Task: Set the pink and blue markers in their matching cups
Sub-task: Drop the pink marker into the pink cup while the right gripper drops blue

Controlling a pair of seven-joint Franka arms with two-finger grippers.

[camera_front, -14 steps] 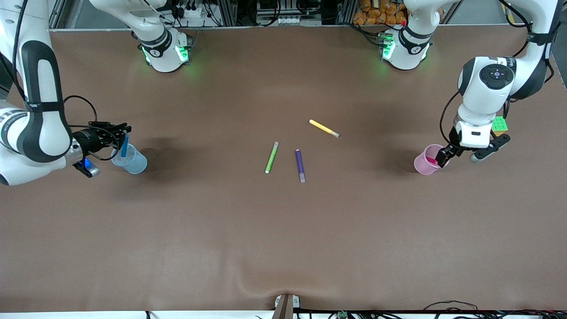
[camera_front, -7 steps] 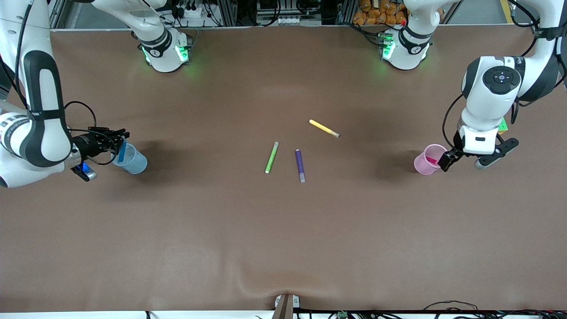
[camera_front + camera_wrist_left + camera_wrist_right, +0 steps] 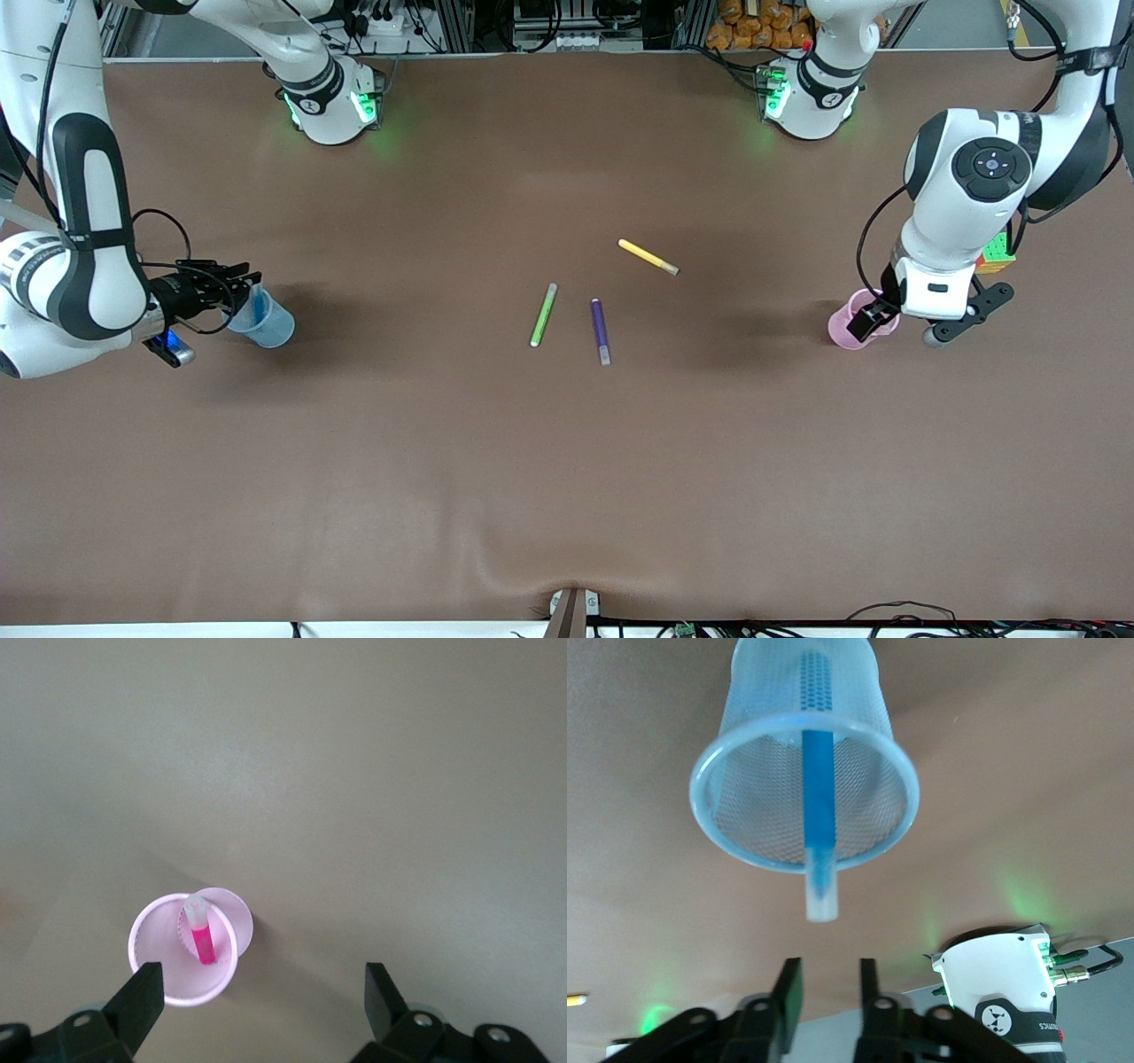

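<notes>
The pale blue cup (image 3: 266,324) stands at the right arm's end of the table with the blue marker (image 3: 259,307) in it. In the right wrist view the marker (image 3: 818,797) leans in the cup (image 3: 753,806), its pale cap past the rim. My right gripper (image 3: 242,283) (image 3: 828,988) is beside the rim, open and empty. The pale pink cup (image 3: 842,326) stands at the left arm's end with the pink marker (image 3: 202,937) in it. My left gripper (image 3: 866,319) (image 3: 263,992) hovers open over the pink cup (image 3: 168,979).
A lime-green pen (image 3: 543,315), a dark purple pen (image 3: 600,330) and a yellow pen (image 3: 648,256) lie in the middle of the table. A coloured cube (image 3: 998,252) sits by the left arm, past the pink cup.
The blue marker has sunk from the right gripper's fingers into the blue cup. The left gripper rose a little by the pink cup and opened wider.
</notes>
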